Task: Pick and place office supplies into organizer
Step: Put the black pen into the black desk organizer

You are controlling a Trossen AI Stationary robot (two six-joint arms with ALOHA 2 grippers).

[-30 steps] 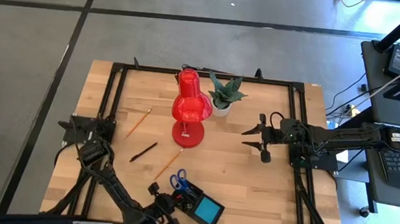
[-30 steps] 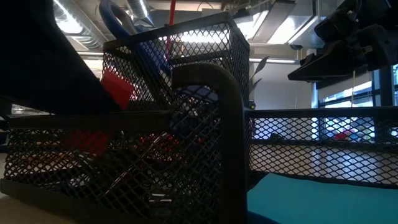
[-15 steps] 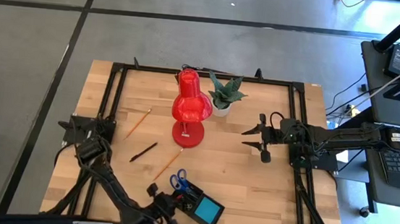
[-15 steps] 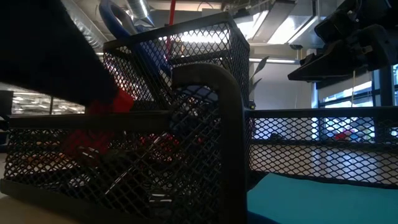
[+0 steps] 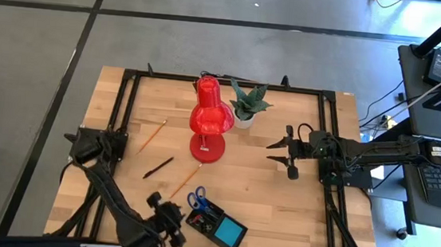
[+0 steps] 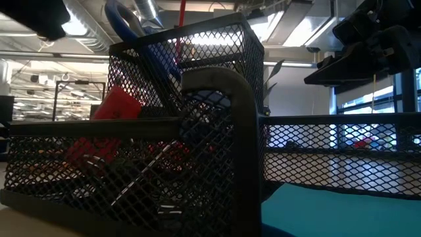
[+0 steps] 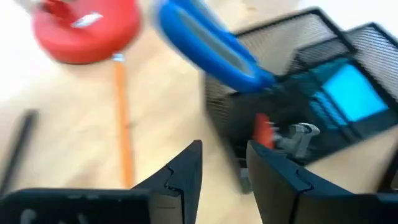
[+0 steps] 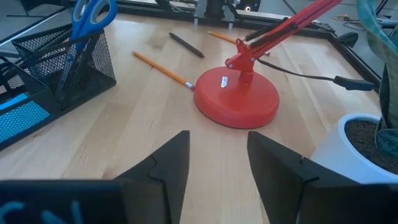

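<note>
1. The left gripper [image 5: 166, 215] sits at the near table edge just left of the organizer [image 5: 213, 226]. Its fingers stand a little apart with nothing between them.
2. The scissors [image 5: 196, 199] stand upright in the organizer's tall mesh cup, with only the blue handles clear.
3. A small red block [image 6: 117, 104] shows through the mesh in the low view. I honestly can't tell which compartment it's in.
4. The blue note pad [image 5: 228, 233] lies in the flat section.
5. One orange pencil [image 5: 186, 180] and a black pen [image 5: 157, 168] still lie loose on the table, and another pencil [image 5: 151, 136] lies farther back.
6. The right gripper [image 5: 282, 154] hangs well off to the right, parted and empty.
</note>
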